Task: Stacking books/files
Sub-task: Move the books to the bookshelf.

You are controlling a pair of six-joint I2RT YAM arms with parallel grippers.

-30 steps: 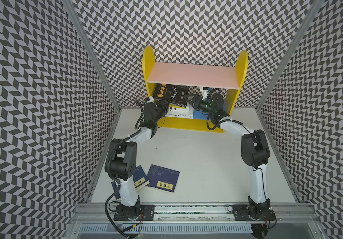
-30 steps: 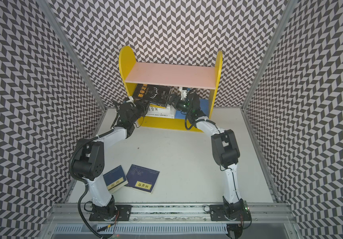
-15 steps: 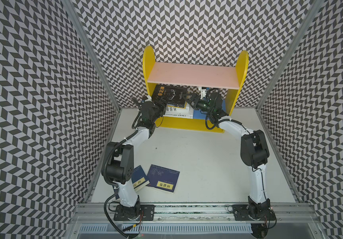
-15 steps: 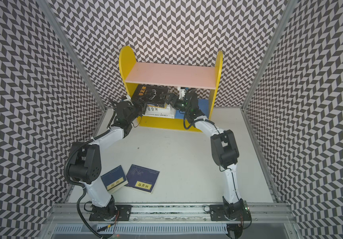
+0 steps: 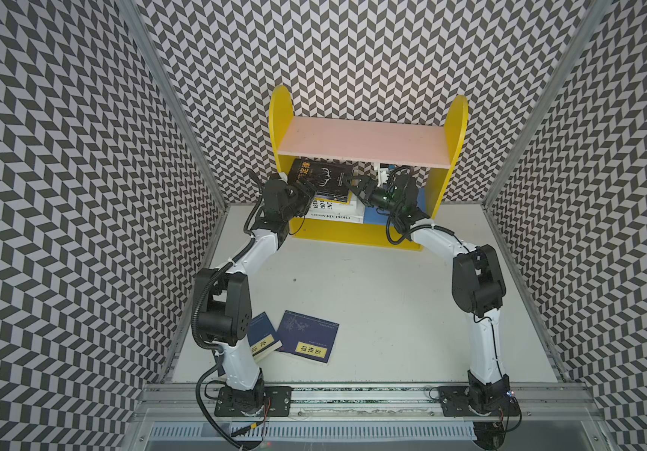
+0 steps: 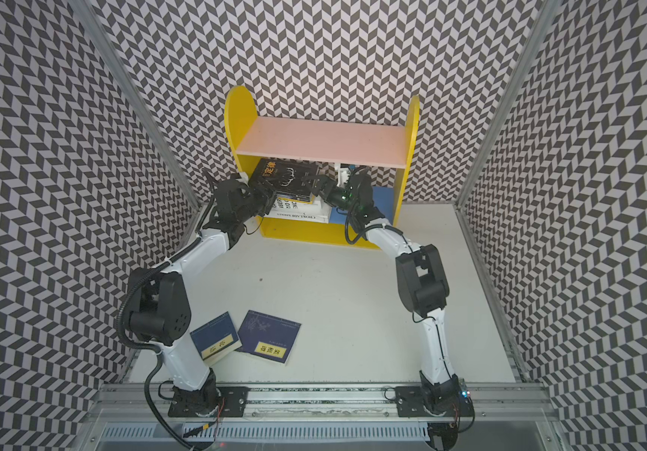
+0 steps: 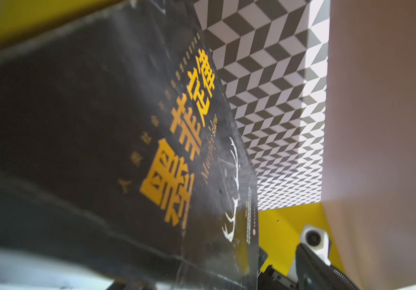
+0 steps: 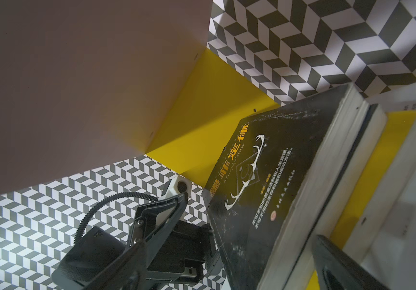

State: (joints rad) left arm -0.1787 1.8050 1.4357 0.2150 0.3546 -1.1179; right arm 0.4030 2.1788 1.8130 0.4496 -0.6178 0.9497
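Jaws both released, flanking black book (image 5: pixel 324 181) atop white books (image 5: pixel 331 216); pink shelf (image 5: pixel 365 142) close overhead

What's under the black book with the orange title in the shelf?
A stack: white books with black lettering, and a yellow book between. Their covers are mostly hidden by the black book; exact count unclear.

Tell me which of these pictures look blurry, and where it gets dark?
Left wrist view: the black book smears out of focus near the lens, its orange title sharper. Right wrist view: its cover is crisp, the pink shelf board shaded underneath. Both top views: sharp, evenly lit.
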